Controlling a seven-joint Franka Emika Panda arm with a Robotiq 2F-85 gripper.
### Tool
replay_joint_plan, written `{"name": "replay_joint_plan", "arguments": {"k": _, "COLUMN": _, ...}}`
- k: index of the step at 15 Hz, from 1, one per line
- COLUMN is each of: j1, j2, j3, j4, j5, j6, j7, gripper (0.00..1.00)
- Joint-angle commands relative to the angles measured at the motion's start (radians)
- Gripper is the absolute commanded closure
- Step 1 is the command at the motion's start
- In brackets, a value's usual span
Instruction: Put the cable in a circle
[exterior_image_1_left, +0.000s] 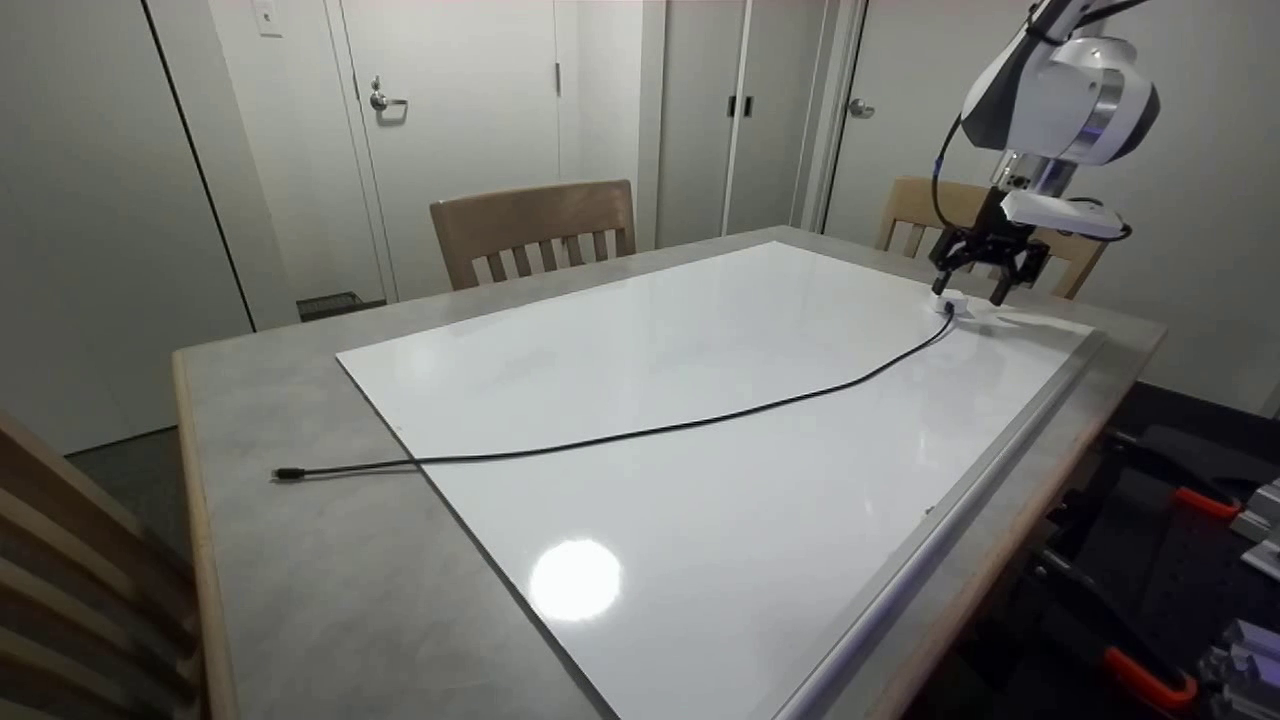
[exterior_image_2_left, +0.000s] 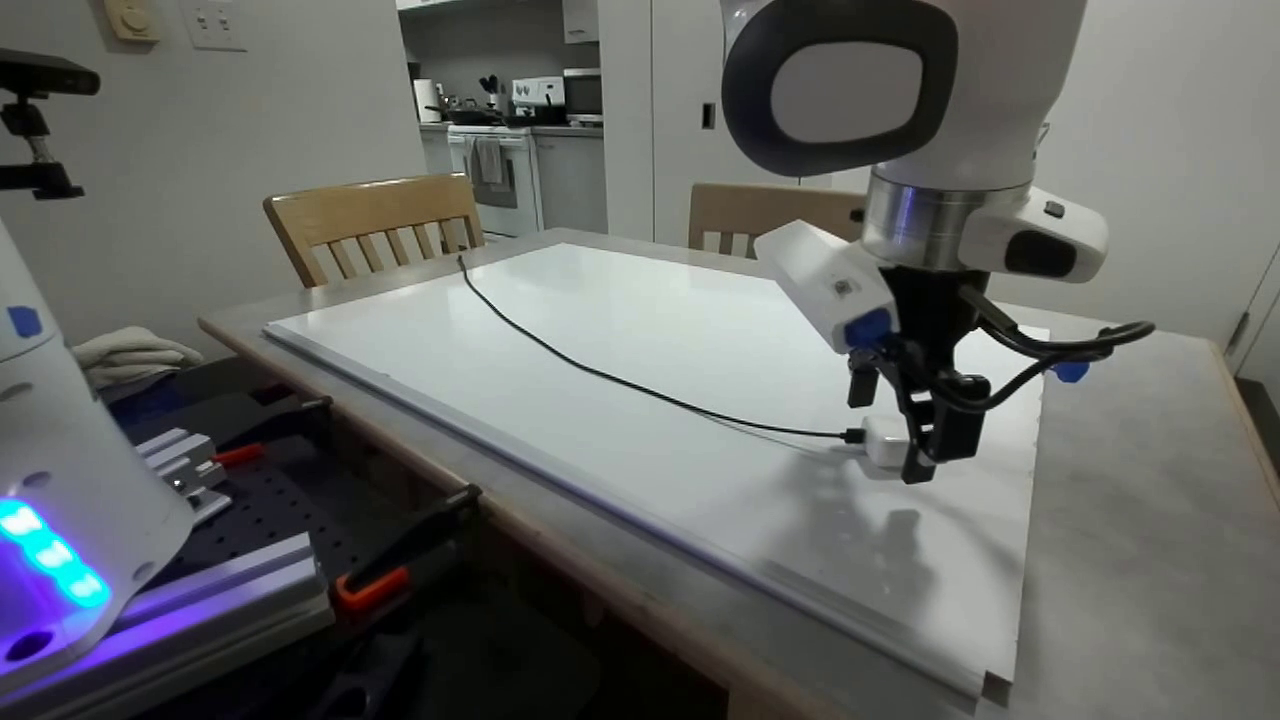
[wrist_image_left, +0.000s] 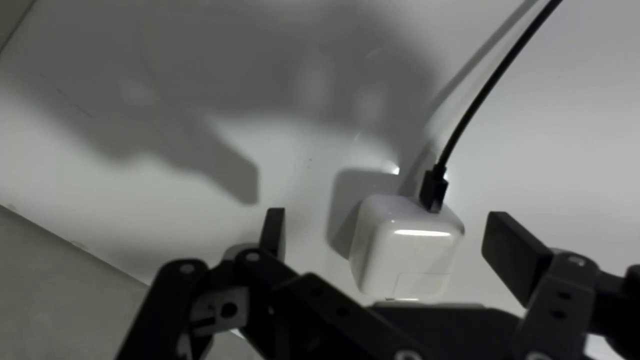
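One thin black cable crosses the glossy whiteboard from one rounded charger near a short edge past the opposite edge; the gripper has two fingers spread.

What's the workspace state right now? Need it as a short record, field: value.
object: black cable
shape: long shallow curve, not yet a circle
plugged end: in the white power adapter, on the white board
free end: past the board's edge, over the gray tabletop
end effector: open, jaws either side of the adapter in the wrist view, gap on each side
held: nothing
around: wooden chairs
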Motion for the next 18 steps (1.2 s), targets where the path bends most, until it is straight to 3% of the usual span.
{"name": "replay_joint_plan", "arguments": {"k": 1, "j1": -0.041, "j2": -0.010, "j3": 0.032, "j4": -0.017, "j5": 0.013, "j6": 0.022, "j7": -0.036, "gripper": 0.00}}
{"name": "replay_joint_plan", "arguments": {"k": 8, "j1": -0.066, "j2": -0.007, "j3": 0.061, "j4": -0.020, "j5": 0.020, "j6": 0.023, "j7": -0.043, "gripper": 0.10}}
{"name": "replay_joint_plan", "arguments": {"k": 9, "j1": -0.067, "j2": -0.007, "j3": 0.063, "j4": -0.020, "j5": 0.018, "j6": 0.023, "j7": -0.043, "gripper": 0.28}}
{"name": "replay_joint_plan", "arguments": {"k": 10, "j1": -0.069, "j2": -0.008, "j3": 0.066, "j4": -0.021, "j5": 0.019, "j6": 0.024, "j7": -0.043, "gripper": 0.35}}
{"name": "replay_joint_plan", "arguments": {"k": 11, "j1": -0.071, "j2": -0.007, "j3": 0.068, "j4": -0.022, "j5": 0.019, "j6": 0.025, "j7": -0.043, "gripper": 0.36}}
{"name": "replay_joint_plan", "arguments": {"k": 16, "j1": -0.068, "j2": -0.009, "j3": 0.072, "j4": -0.023, "j5": 0.012, "j6": 0.025, "j7": -0.047, "gripper": 0.73}}
{"name": "replay_joint_plan", "arguments": {"k": 18, "j1": -0.070, "j2": -0.009, "j3": 0.073, "j4": -0.021, "j5": 0.010, "j6": 0.021, "j7": -0.053, "gripper": 0.74}}
